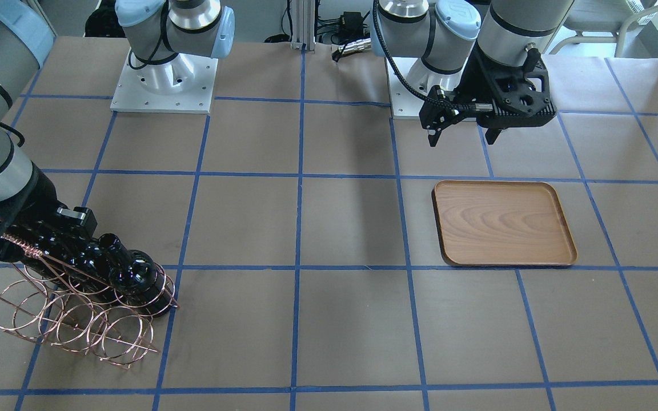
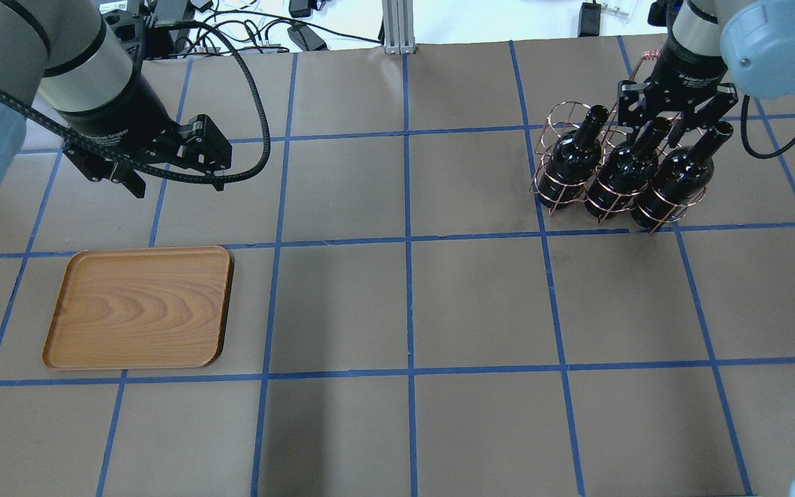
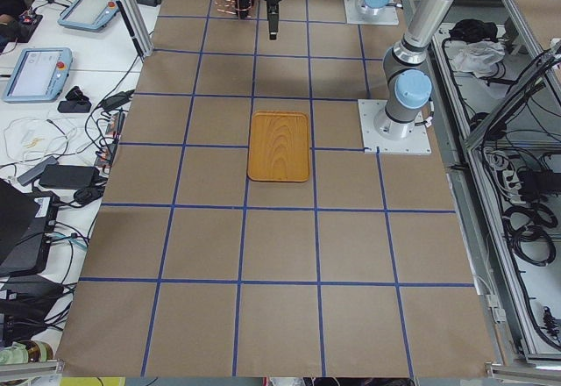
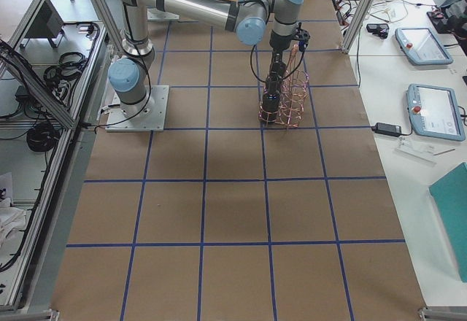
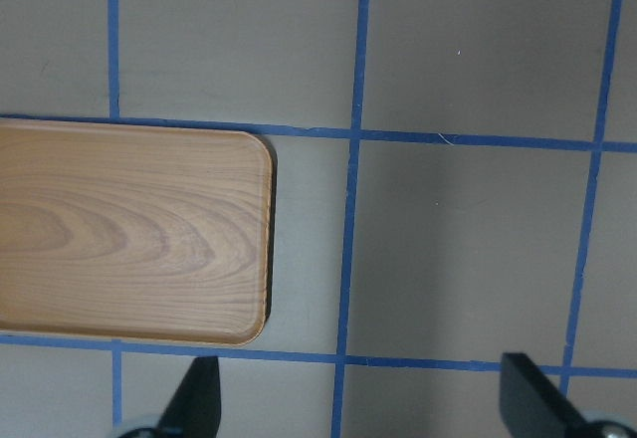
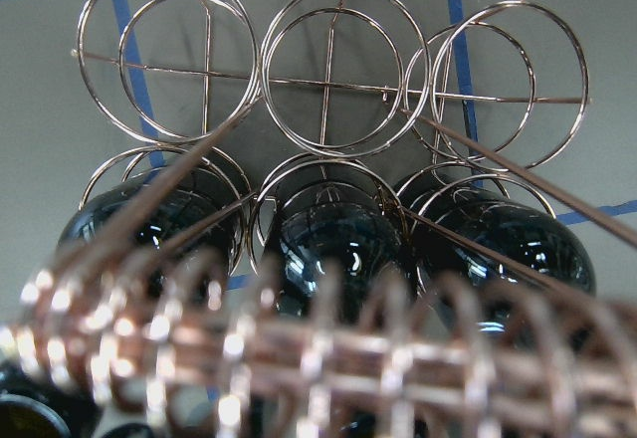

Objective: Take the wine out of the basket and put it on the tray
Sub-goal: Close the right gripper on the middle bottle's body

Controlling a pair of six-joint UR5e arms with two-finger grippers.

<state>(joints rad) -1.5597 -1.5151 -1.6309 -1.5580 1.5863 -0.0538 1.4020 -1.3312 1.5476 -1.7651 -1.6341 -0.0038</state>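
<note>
Three near-black wine bottles (image 2: 624,169) lean side by side in the copper wire basket (image 2: 555,117) at the table's right; they also show in the front view (image 1: 135,274) and the right wrist view (image 6: 333,249). My right gripper (image 2: 670,123) hangs over their necks by the basket's twisted handle bar (image 6: 299,358), with its fingers spread either side of the middle bottle's neck. It is half open and closing. The wooden tray (image 2: 139,307) lies bare at the left. My left gripper (image 2: 173,181) is open and empty behind the tray; its fingertips (image 5: 199,398) show in the left wrist view.
The basket's far row of loops (image 6: 328,70) holds nothing. The brown table has a blue tape grid (image 2: 408,241). The arm bases (image 1: 163,85) stand at the robot's edge. Cables and tablets lie off the table's ends (image 3: 35,70).
</note>
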